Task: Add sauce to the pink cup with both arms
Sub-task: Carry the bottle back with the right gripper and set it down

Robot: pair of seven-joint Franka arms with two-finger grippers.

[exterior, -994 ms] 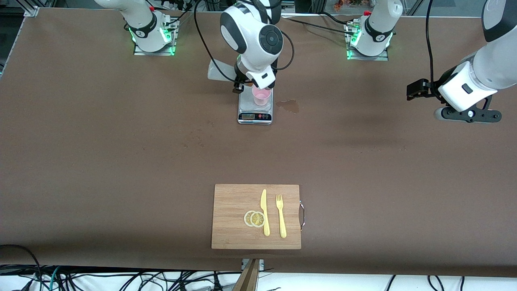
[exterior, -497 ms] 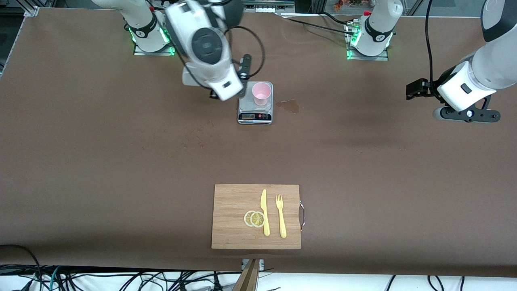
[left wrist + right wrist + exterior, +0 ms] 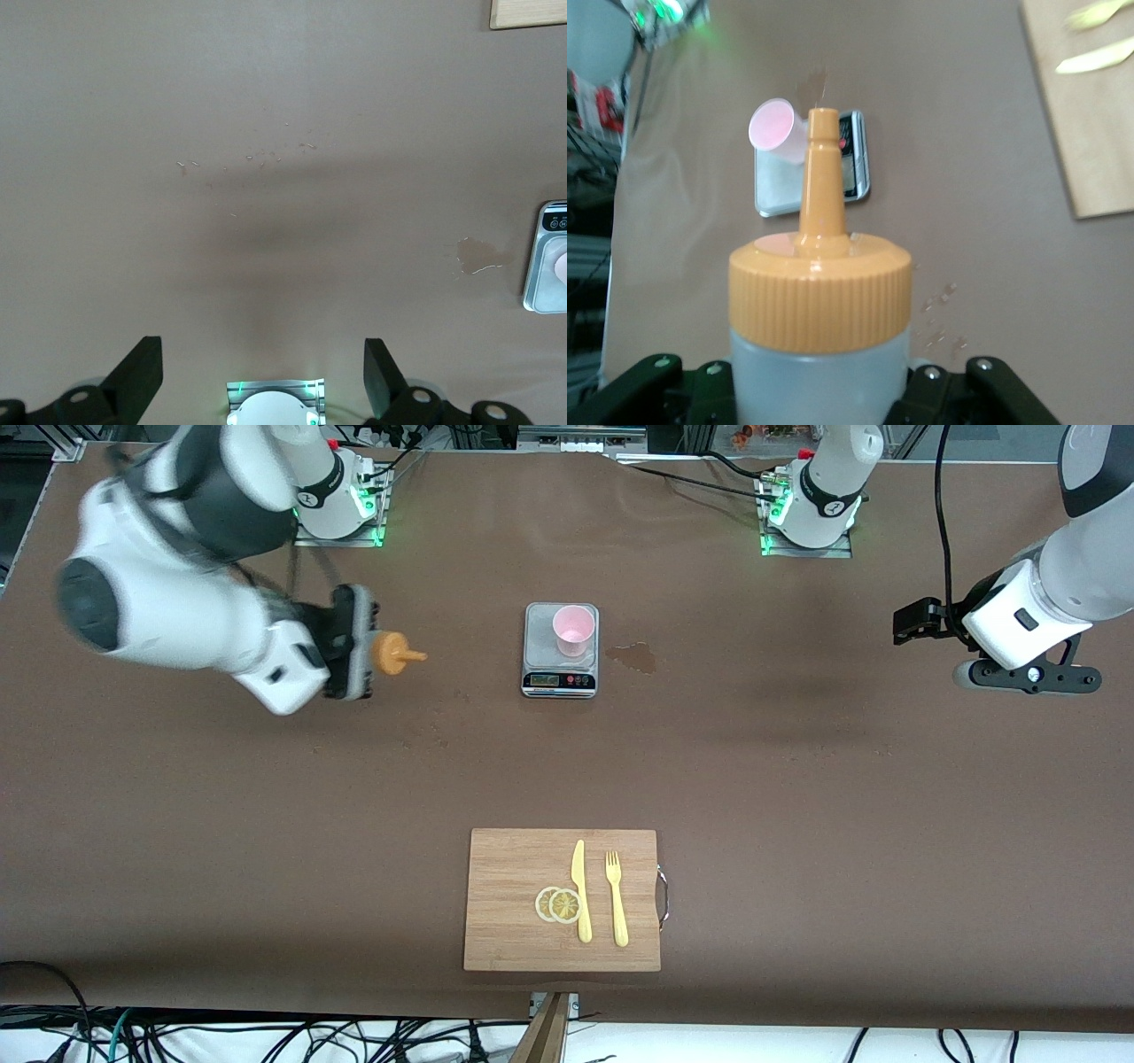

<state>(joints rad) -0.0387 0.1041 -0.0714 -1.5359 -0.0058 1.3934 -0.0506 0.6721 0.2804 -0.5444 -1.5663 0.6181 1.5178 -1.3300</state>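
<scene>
Two arms share this bench (image 3: 177, 824), and going from the right arm's end toward the left arm's: the right gripper (image 3: 354, 642) hangs over bare bench near that end, its jaws clamped tight on the squeeze bottle (image 3: 819, 341), which lies almost level with its orange nozzle cap (image 3: 394, 654) aimed toward the kitchen scale (image 3: 561, 669). The nozzle is well apart from the pink cup (image 3: 573, 629), which stands upright on the scale's platform; whether it holds any sauce I cannot tell. A small wet-looking stain (image 3: 633, 657) marks the bench just beside the scale, toward the left arm's end. Nearer the front camera lies a wooden cutting board (image 3: 505, 930) carrying two lemon slices (image 3: 558, 904), a yellow plastic knife (image 3: 580, 890) and a yellow fork (image 3: 616, 899). The left gripper (image 3: 263, 376) waits over bare bench at its own end, jaws spread wide and holding nothing. Risk from here: with the bottle squeezed hard while tipped sideways, sauce could dribble onto the bench away from the cup. A careless swing near the scale could also topple the light, unsteadied cup, since the left arm is not bracing it.
</scene>
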